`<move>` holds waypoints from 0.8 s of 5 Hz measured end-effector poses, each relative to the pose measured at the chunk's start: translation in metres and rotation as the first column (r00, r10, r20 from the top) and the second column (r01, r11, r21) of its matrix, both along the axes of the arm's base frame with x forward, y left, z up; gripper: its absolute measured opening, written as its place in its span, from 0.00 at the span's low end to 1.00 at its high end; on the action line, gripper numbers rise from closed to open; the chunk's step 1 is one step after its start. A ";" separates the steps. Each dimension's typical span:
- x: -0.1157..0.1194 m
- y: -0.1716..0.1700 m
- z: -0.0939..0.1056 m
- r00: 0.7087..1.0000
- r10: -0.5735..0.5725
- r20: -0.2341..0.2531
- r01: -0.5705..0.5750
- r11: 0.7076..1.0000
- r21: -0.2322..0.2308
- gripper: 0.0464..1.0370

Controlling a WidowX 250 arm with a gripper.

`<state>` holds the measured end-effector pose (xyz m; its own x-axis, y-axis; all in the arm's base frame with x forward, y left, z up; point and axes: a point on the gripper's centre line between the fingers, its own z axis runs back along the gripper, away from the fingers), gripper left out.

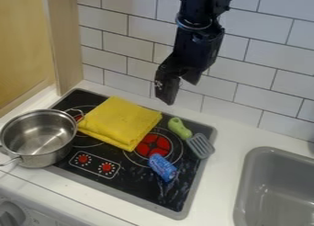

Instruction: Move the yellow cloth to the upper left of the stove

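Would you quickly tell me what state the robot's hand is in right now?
Hand: open, holding nothing; the yellow cloth lies on the stove.

One of Nearly Everything

On the stove (129, 178) the count goes like this: one folded cloth (120, 121), one can (162, 167), one spatula (200, 145) and one metal pot (44, 158), the pot having two handles (75, 111). The stove itself, a single one, shows two small red dials (107, 167) and two red burner patches (153, 144), one large and one partly hidden; how many burner rings it has in all cannot be told. There is one sink (250, 161) and one counter (222, 174). One grey knob (11, 214) shows at the lower left. Above, there is one robot arm (197, 41) and one tiled wall (248, 59).
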<state>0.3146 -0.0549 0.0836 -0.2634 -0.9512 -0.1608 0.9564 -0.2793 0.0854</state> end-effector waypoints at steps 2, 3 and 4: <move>-0.011 0.011 -0.018 0.997 0.028 -0.068 -0.028 1.000 0.005 0.96; -0.009 0.030 -0.018 0.994 0.078 -0.074 -0.079 0.997 -0.004 0.96; -0.008 0.046 -0.019 0.990 0.119 -0.078 -0.120 0.993 -0.010 0.96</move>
